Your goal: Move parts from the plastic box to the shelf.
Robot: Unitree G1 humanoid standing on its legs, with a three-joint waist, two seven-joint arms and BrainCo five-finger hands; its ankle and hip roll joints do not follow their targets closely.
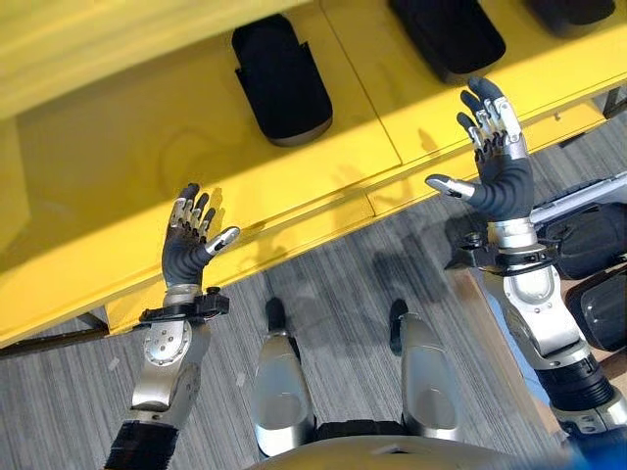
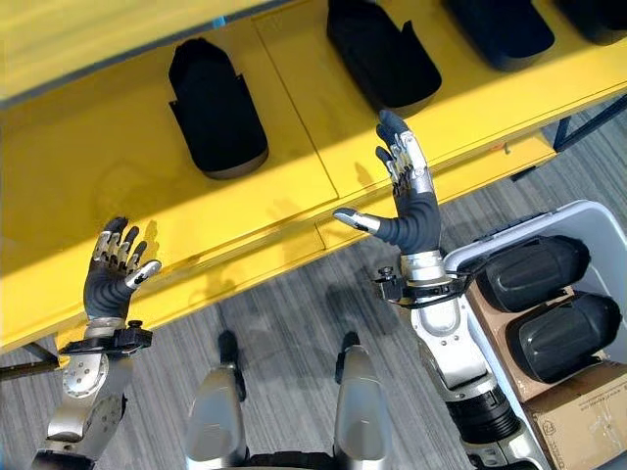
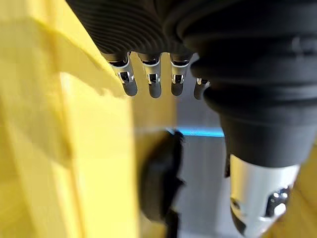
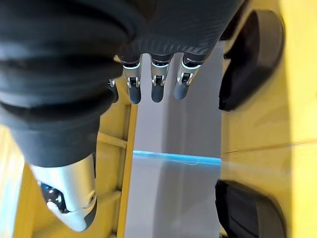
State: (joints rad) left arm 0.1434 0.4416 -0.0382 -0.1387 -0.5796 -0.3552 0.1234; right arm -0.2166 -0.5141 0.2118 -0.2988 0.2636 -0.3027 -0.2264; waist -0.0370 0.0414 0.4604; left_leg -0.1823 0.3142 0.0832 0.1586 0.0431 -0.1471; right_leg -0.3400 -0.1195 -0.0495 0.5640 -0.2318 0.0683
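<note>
Parts [image 2: 217, 110] sit on our shelf [image 2: 294, 196]; two wait in the box [image 2: 588, 220]. Our left hand [image 1: 191, 240] and right hand [image 2: 407, 211] are spread, empty.

A bright yellow painted shelf [image 2: 88, 147] runs across the 12 o'clock side, its boards meeting at a seam. On it lie dark, rounded, shell-shaped moulded parts in a row: one [image 2: 216, 108] toward 11 o'clock, another [image 2: 382, 54] at 12 o'clock, a third [image 2: 500, 29] toward 1 o'clock. Grey wood-grain floor [image 2: 294, 304] spreads below, toward 6 o'clock.
</note>
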